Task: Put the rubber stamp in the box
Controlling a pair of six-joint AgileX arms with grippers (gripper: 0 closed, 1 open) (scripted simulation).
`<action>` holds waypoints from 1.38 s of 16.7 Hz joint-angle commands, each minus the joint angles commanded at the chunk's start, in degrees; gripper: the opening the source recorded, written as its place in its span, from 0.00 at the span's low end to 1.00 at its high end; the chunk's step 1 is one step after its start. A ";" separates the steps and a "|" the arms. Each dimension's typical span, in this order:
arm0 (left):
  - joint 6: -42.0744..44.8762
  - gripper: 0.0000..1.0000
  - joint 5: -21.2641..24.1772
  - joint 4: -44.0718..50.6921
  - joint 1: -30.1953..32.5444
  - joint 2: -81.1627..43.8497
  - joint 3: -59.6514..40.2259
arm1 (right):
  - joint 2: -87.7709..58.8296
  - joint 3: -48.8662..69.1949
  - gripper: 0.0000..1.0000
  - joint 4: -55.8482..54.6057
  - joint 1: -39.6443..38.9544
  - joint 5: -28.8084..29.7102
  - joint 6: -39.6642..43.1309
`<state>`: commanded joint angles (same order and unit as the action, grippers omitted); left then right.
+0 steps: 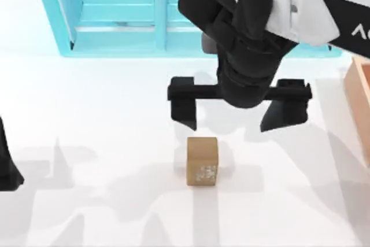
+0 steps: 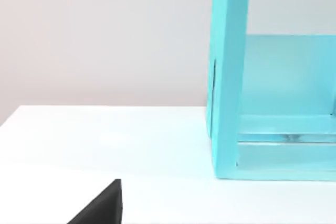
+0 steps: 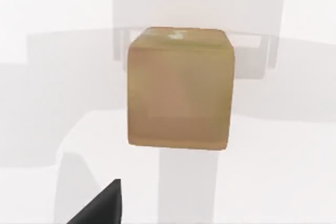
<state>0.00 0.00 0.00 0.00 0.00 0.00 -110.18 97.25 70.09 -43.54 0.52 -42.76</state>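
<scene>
The rubber stamp point(image 1: 202, 161) is a small tan block standing on the white table near the middle, its speckled whitish mark on the face toward the front edge. My right gripper point(image 1: 239, 115) hangs open just behind it, its black fingers spread wider than the block and holding nothing. The right wrist view looks straight at the stamp point(image 3: 179, 87), free on the table. A strip of the box point(image 1: 358, 103), orange-brown wood, shows at the right edge of the top view. My left arm point(image 1: 7, 163) is parked at the left edge.
A big turquoise compartmented shelf point(image 1: 121, 13) stands along the back of the table, right behind my right arm; the left wrist view shows its side wall point(image 2: 228, 77). White table point(image 1: 92, 120) lies to the left of the stamp.
</scene>
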 joint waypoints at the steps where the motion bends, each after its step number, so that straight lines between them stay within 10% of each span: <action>1: 0.00 1.00 0.00 0.00 0.00 0.00 0.00 | -3.76 3.73 1.00 2.27 -0.62 -0.12 -0.99; 13: 0.00 1.00 0.00 0.00 0.00 0.00 0.00 | -13.84 15.56 1.00 8.48 -1.65 -0.62 -3.74; 23: 0.00 1.00 0.00 0.00 0.00 0.00 0.00 | -17.21 -1.32 1.00 -11.73 -2.13 -0.60 -4.04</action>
<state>0.00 0.00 0.00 0.00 0.00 0.00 -127.39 95.94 58.36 -45.67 -0.07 -46.80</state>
